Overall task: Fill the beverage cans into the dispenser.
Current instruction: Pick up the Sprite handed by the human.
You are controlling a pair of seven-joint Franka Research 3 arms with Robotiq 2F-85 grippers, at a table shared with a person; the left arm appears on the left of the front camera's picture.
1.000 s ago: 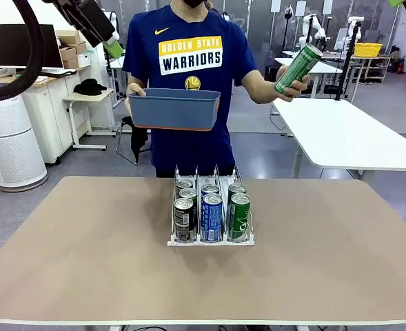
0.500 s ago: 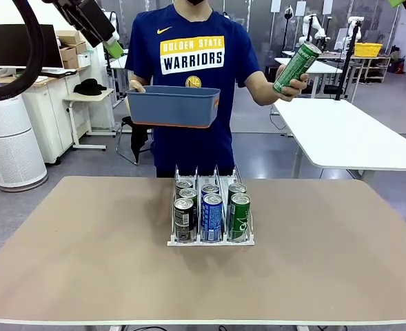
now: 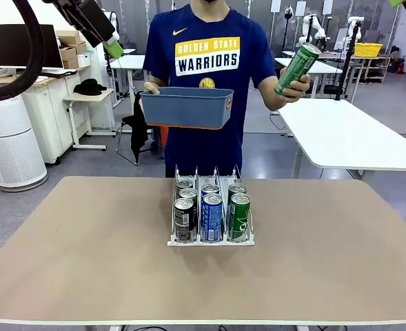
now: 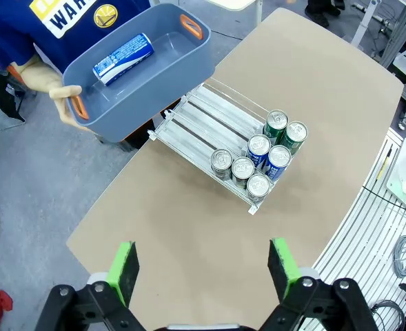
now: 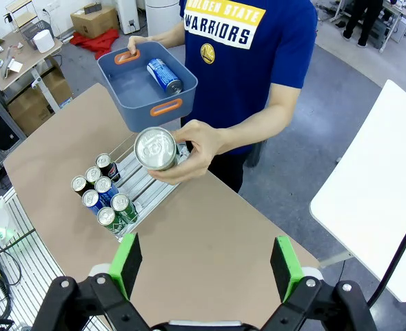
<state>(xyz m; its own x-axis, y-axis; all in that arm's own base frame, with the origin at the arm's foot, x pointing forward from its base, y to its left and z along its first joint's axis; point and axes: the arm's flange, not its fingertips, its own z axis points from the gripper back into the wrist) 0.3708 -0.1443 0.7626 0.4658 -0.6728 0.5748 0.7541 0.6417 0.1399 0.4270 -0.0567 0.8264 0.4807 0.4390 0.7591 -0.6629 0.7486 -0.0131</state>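
The left tool (image 4: 203, 258) remained spread and empty high to the left of the dispenser (image 3: 197, 174). The blue bin (image 3: 185, 110) had shifted right, directly behind the dispenser, which held seven beverage cans (image 3: 211, 217). The green can (image 3: 298, 67) stayed raised to the dispenser's right. The right tool (image 5: 206, 265) remained spread, so handover is likely pending.

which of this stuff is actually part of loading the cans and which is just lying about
Part of the job: dispenser; seven cans already in its lanes; green can in the person's hand; blue-and-white can lying in the blue bin.
Just lying about: white side table; monitor; black hat; yellow crate.
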